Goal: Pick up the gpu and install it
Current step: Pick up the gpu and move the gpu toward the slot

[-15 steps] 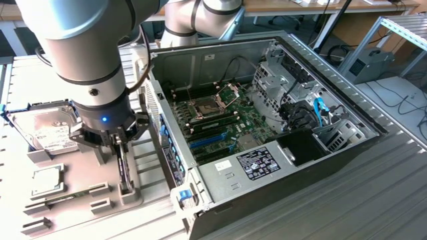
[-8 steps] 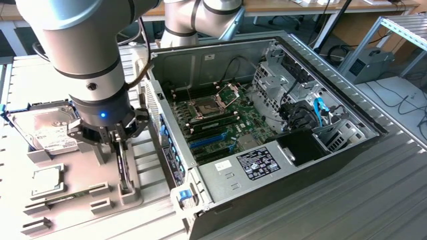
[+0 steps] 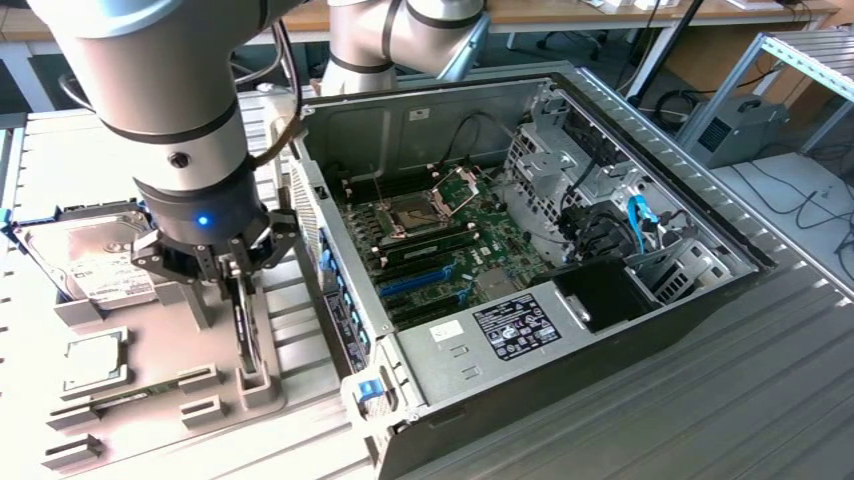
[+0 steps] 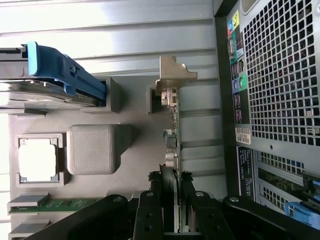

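Two fingers [image 4: 151,210] were clamped on the gpu [image 4: 171,125], lower left of exterior frame, standing on edge in its holder [image 3: 254,385] next to the pc case [image 3: 534,250]. Card's long axis ran straight out betw. the fingers, bracket [image 4: 172,75] at far end.

Wears smooth silver-grey tubing on the arm [image 3: 160,70], thick and round, with grey joint caps. Carries a black band and one small dark dot low on the wrist segment. Glows with a blue light on the black wrist housing. Trails a black cable alongside. Ends in a black gripper [image 3: 240,285] of jointed bars, round pivot screws and flat fingers [image 4: 150,215].
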You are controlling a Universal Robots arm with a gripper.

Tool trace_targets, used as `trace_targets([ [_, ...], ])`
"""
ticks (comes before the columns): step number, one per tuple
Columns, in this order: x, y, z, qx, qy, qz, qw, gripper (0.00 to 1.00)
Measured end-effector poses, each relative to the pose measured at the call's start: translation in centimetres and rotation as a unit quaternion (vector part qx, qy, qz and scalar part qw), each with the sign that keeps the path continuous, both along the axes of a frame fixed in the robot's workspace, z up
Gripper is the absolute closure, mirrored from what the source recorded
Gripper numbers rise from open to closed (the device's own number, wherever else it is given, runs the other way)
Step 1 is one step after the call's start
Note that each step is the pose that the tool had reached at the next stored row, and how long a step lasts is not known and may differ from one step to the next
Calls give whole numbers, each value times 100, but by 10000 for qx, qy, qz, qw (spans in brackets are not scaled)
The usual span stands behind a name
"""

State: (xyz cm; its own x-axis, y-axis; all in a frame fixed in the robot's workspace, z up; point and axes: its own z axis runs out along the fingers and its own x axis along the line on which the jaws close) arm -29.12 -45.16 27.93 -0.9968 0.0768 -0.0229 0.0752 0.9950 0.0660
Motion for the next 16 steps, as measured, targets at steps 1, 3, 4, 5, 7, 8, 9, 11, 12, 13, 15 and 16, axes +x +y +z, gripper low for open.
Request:
trace_targets([
  [1,0,0,11,0,0,0,10000,73],
  [3,0,0,43,0,0,0,10000,73],
  [4,0,0,52,0,0,0,10000,73],
  [5,0,0,65,0,0,0,10000,73],
  [7,0,0,87,0,0,0,10000,73],
  [8,0,0,99,0,0,0,10000,73],
  [9,0,0,109,0,0,0,10000,73],
  [11,0,0,132,0,0,0,10000,73],
  [12,0,0,144,0,0,0,10000,73],
  [13,0,0,156,0,0,0,10000,73],
  [15,0,0,177,0,0,0,10000,73],
  [16,0,0,188,0,0,0,10000,73],
])
